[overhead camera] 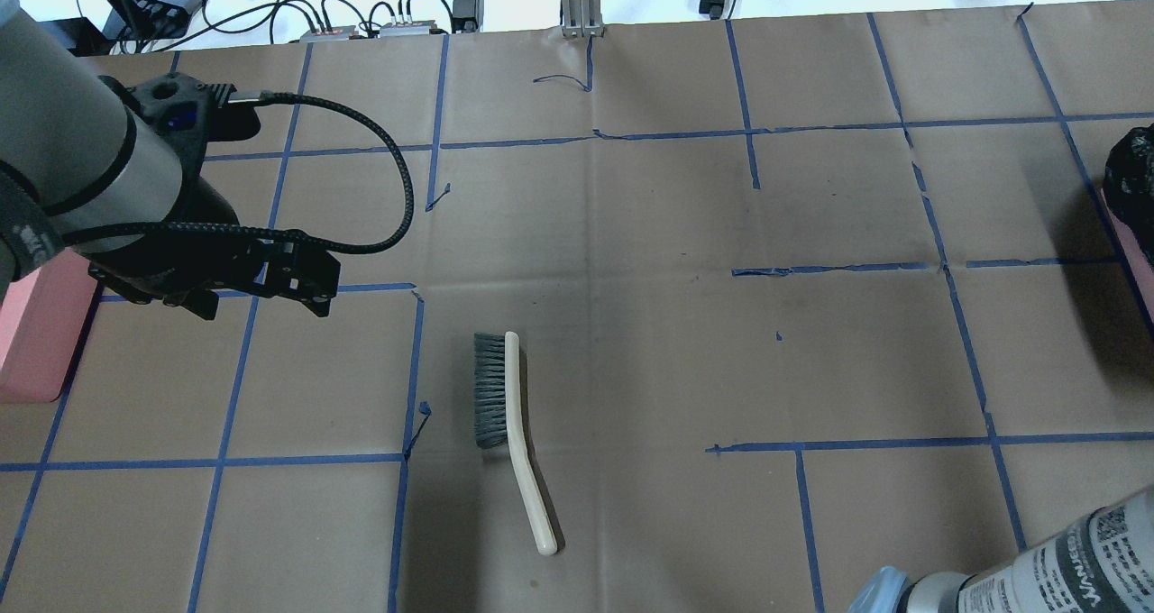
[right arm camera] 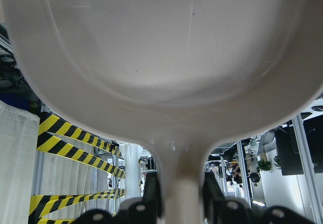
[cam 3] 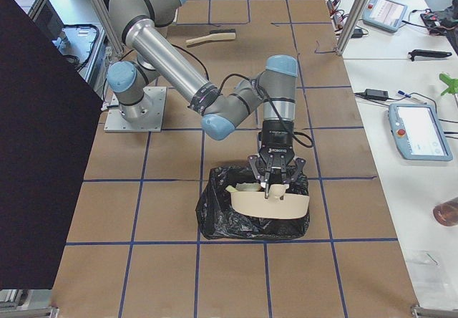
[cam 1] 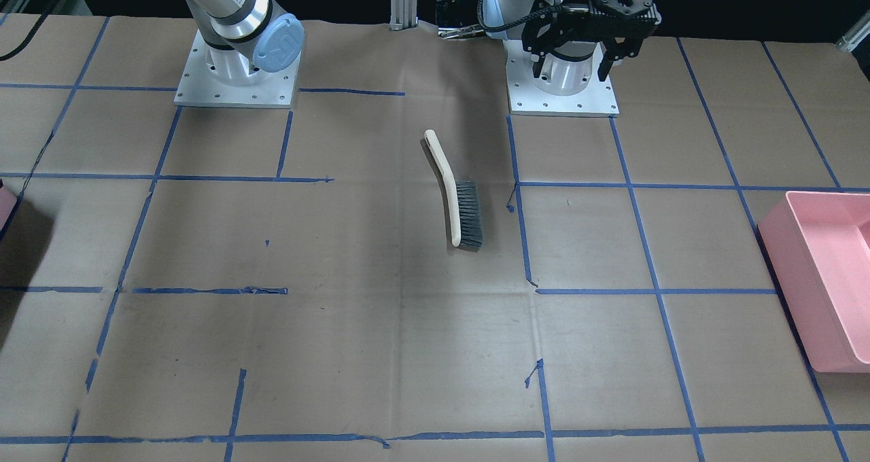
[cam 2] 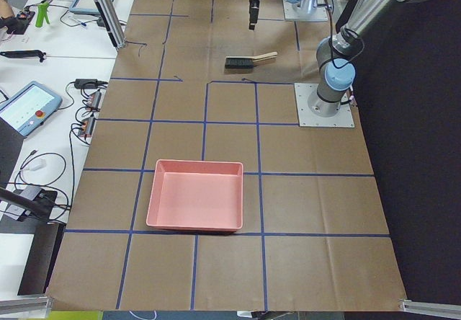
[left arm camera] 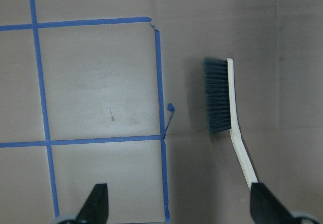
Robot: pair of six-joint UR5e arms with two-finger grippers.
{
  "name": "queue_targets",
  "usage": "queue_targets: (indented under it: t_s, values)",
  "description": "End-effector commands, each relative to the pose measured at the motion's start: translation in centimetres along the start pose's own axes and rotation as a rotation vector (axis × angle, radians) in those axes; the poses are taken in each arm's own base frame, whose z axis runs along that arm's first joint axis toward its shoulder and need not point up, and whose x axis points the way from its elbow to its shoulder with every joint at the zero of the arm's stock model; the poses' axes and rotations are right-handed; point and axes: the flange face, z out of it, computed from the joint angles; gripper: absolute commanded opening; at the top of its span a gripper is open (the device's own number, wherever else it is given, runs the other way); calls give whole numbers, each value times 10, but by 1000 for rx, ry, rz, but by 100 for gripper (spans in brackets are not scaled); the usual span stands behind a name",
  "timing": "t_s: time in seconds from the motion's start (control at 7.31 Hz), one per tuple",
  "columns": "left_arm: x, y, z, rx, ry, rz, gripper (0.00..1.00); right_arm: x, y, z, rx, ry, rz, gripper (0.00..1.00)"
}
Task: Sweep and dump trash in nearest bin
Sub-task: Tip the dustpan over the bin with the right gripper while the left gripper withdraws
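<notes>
My right gripper (cam 3: 275, 182) clenches dustpan (cam 3: 272, 205) over bin (cam 3: 215, 218); trash (cam 3: 240, 187), at pan's 10 o'clock, may miss if I tilt askew; left gripper (left arm camera: 181, 204) released.

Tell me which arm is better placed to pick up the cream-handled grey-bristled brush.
Left. The left gripper hangs empty, jaws apart, near the cream-handled grey-bristled brush; the right gripper is shut on the cream plastic dustpan over the black plastic bag, far off.

Open table (cam 1: 340, 244) under the left claw (cam 1: 574, 64); only the brush (cam 1: 452, 204) lies nearby.
</notes>
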Motion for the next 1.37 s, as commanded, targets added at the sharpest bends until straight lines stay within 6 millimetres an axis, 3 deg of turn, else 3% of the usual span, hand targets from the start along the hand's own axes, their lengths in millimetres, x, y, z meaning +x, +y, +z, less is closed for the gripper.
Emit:
queue_targets:
  t_s: [0.0, 0.27, 0.41, 1.23]
  values:
    - [-10, -18, 3, 4, -22, -17, 100, 1, -1, -5, 40, 63, 8, 5]
    - [-12, -45, -4, 13, -48, 28, 100, 0, 7, -21, 105, 149, 15, 2]
    - [-9, -56, -4, 9, -48, 35, 100, -3, 0, -25, 154, 154, 29, 2]
    - [8, -58, -4, 12, -47, 90, 100, -41, -6, -75, 457, 95, 214, 2]
